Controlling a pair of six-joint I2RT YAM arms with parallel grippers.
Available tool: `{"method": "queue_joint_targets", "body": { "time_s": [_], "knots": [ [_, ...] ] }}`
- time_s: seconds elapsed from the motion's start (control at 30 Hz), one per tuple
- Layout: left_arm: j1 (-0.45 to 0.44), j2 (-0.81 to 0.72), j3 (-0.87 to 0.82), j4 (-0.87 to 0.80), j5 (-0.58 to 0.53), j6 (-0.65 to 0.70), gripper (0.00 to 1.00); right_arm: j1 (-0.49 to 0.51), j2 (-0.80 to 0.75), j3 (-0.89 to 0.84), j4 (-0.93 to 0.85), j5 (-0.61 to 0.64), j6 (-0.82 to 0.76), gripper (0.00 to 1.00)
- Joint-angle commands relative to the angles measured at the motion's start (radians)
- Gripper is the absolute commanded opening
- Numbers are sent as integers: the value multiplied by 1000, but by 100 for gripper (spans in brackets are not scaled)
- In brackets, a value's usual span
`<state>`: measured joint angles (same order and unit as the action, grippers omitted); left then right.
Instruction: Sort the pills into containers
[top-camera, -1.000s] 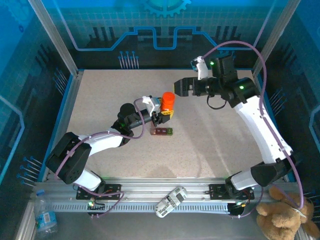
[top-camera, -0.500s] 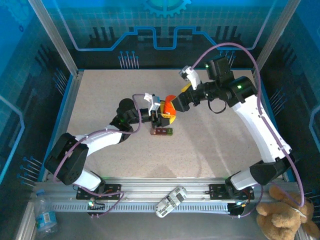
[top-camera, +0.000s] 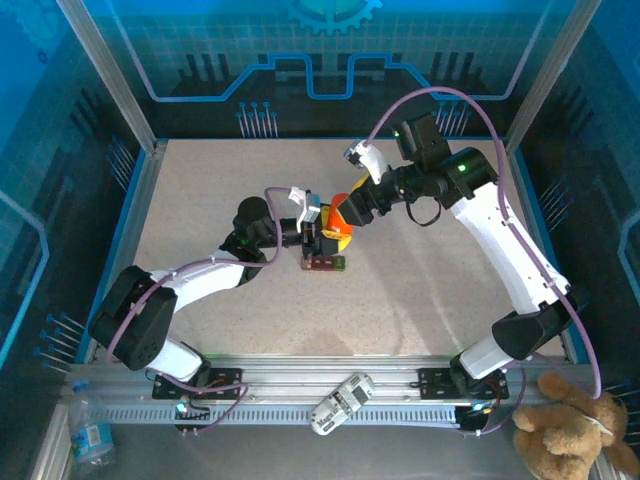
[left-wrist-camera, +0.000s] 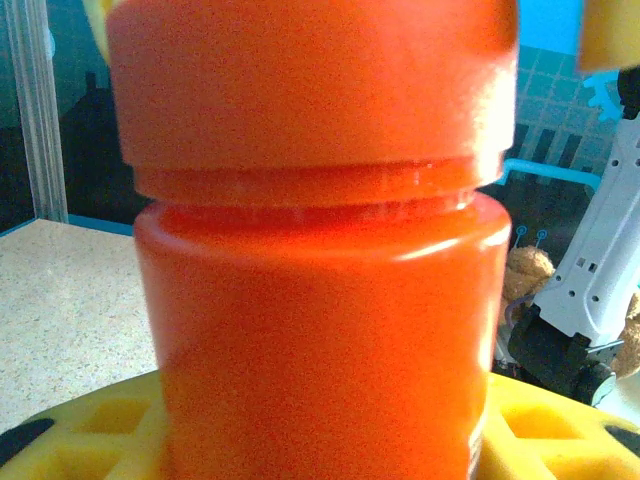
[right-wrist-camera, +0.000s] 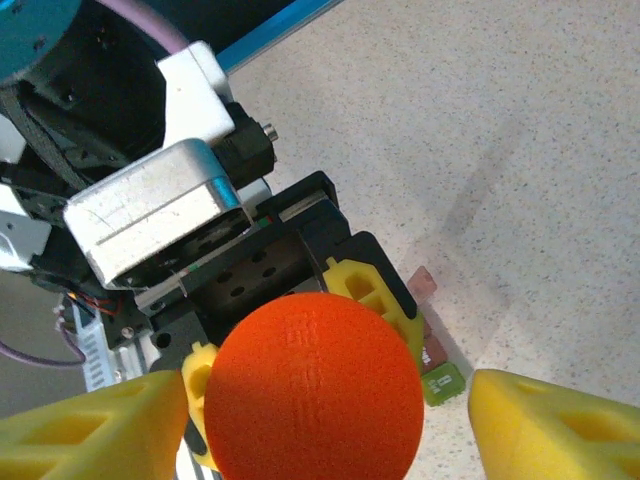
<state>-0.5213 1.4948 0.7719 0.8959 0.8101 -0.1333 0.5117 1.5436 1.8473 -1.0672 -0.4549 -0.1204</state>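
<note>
From above, the left gripper (top-camera: 326, 238) is clamped on the upright bottle (top-camera: 338, 224). The containers (top-camera: 325, 263) lie on the table (top-camera: 200, 200) just beneath that gripper, on its near side. The right gripper (top-camera: 347, 212) sits over the bottle's top.

Through the left wrist, the bottle (left-wrist-camera: 320, 300) stands between yellow fingers (left-wrist-camera: 90, 430).

Through the right wrist, the right gripper (right-wrist-camera: 328, 405) has its fingers (right-wrist-camera: 555, 425) spread either side of the cap (right-wrist-camera: 315, 380). One finger is clear of the cap. The containers (right-wrist-camera: 432, 352) lie just beyond the cap.
</note>
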Motion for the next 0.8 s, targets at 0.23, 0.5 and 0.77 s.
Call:
{"method": "queue_joint_targets", "body": {
  "time_s": [0.23, 0.5, 0.77],
  "knots": [
    [14, -32, 31, 38, 34, -14, 0, 14, 27, 26, -30, -10, 9, 54],
    [14, -53, 46, -6, -56, 68, 0, 59, 19, -80, 63, 85, 203, 44],
    [-11, -96, -19, 57, -354, 250, 0, 182, 28, -254, 285, 343, 529, 43]
  ]
}}
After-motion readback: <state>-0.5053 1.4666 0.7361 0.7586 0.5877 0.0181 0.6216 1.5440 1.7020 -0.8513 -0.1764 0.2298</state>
